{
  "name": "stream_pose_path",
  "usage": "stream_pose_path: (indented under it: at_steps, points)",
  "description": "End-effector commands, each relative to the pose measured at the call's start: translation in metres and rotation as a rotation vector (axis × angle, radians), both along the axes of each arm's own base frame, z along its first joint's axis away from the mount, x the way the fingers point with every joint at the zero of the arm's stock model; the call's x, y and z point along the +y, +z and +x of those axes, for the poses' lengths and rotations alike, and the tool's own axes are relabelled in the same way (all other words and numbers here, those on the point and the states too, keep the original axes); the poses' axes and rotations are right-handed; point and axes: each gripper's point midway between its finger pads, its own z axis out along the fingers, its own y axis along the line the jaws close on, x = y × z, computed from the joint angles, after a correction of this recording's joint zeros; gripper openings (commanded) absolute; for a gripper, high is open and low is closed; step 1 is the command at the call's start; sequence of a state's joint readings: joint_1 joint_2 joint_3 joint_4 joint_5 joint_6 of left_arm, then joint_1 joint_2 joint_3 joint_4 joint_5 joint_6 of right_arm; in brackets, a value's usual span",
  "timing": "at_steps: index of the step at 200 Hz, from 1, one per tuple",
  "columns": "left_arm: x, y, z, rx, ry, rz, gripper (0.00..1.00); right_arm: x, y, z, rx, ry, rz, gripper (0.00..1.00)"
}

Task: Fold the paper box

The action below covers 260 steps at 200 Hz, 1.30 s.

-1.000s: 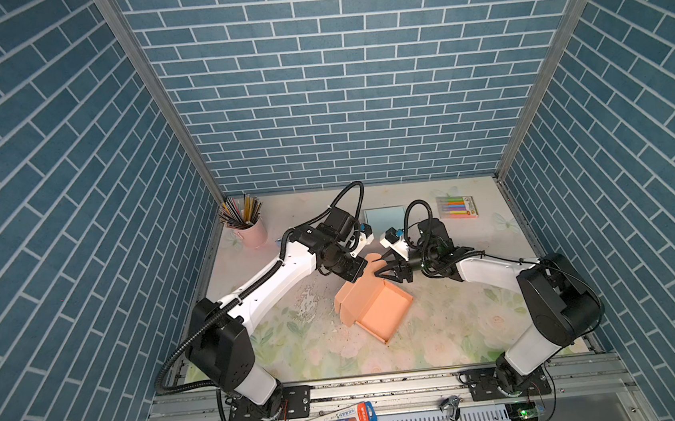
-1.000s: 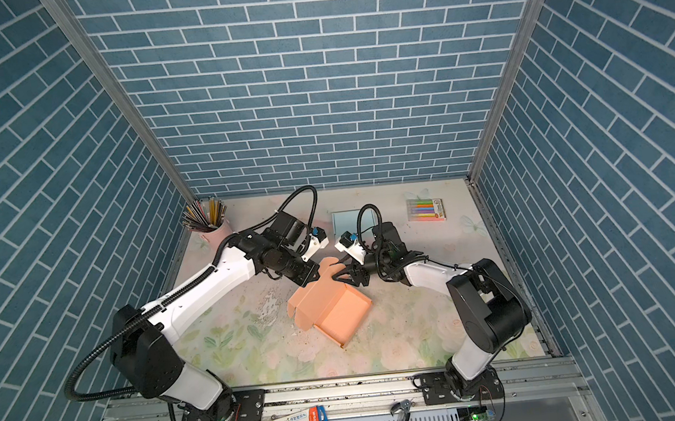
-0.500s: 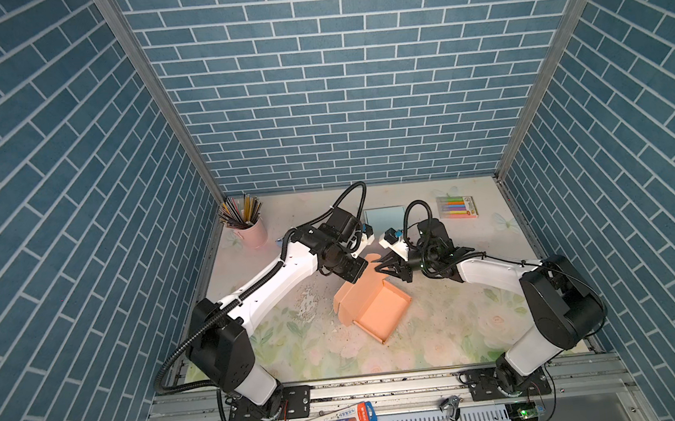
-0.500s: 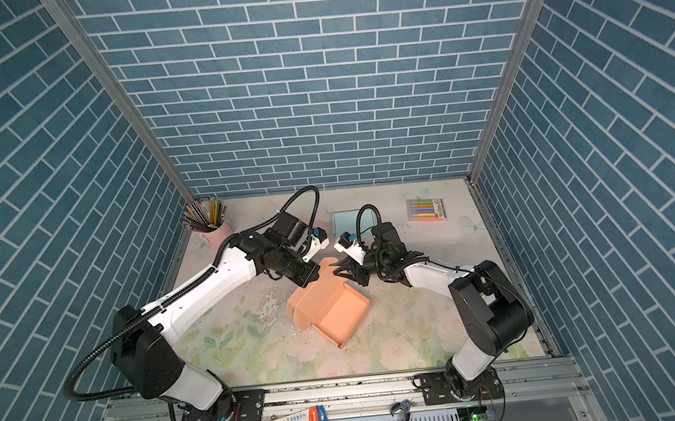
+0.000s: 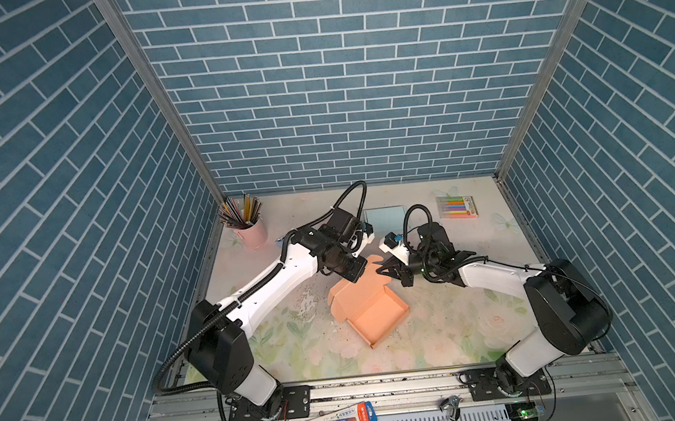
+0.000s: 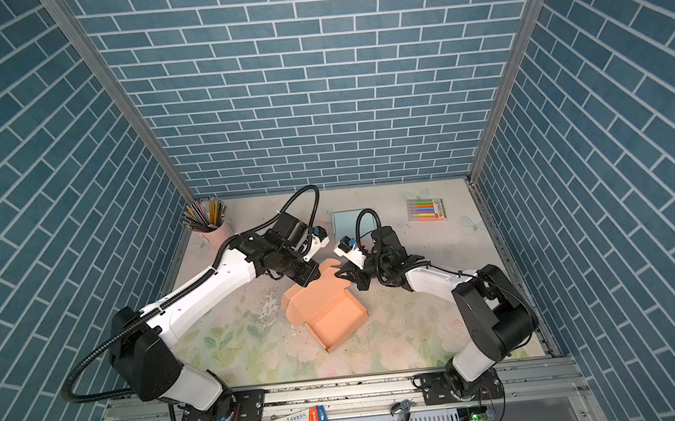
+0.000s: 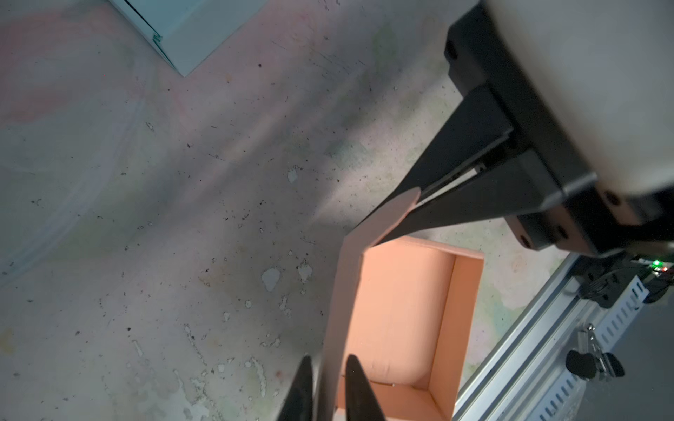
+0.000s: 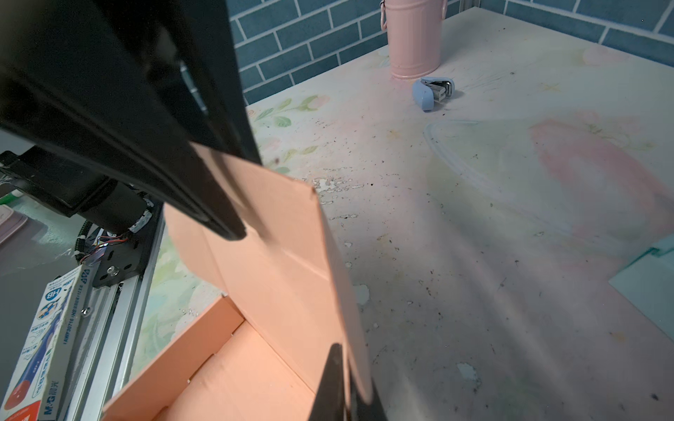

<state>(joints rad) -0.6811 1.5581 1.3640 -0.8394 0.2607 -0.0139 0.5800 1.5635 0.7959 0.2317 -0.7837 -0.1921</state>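
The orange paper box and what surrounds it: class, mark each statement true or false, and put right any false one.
1. The orange paper box lies open, its lid flap raised. True.
2. The right gripper is shut on the lid flap's edge. True.
3. The pink metal pencil cup stands inside the box. False: it stands on the table at the far left corner, apart from the box.
4. The flat pack of coloured markers lies by the robot bases. False: it lies near the table's far right corner.
5. A small light blue stapler lies beside the pink cup. True.
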Motion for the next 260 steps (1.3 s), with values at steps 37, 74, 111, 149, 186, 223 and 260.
stream_pose_path:
  at_steps: [37,74,111,149,186,223,260]
  points:
    - [0.005,0.012,0.002,-0.073,0.052,-0.081,0.43,-0.007,0.011,0.000,-0.101,-0.027,-0.004,0.02]
    - [0.025,0.034,0.010,-0.164,0.154,-0.155,0.60,-0.012,0.010,0.002,-0.114,-0.067,-0.013,0.02]
    - [0.059,0.051,0.018,-0.261,0.316,-0.313,0.75,-0.023,0.011,0.005,-0.117,-0.144,0.001,0.01]
    - [0.047,0.053,0.001,-0.301,0.270,-0.537,0.85,-0.035,0.014,0.006,-0.104,-0.224,0.041,0.00]
    - [0.044,0.032,-0.010,-0.297,0.279,-0.670,0.85,-0.048,0.006,0.004,-0.079,-0.300,0.038,0.00]
    - [0.042,0.013,-0.015,-0.298,0.306,-0.719,0.86,-0.054,-0.002,0.002,-0.047,-0.349,0.047,0.00]
    - [0.031,-0.003,-0.023,-0.272,0.289,-0.711,0.86,-0.058,-0.006,-0.002,-0.019,-0.369,0.056,0.00]
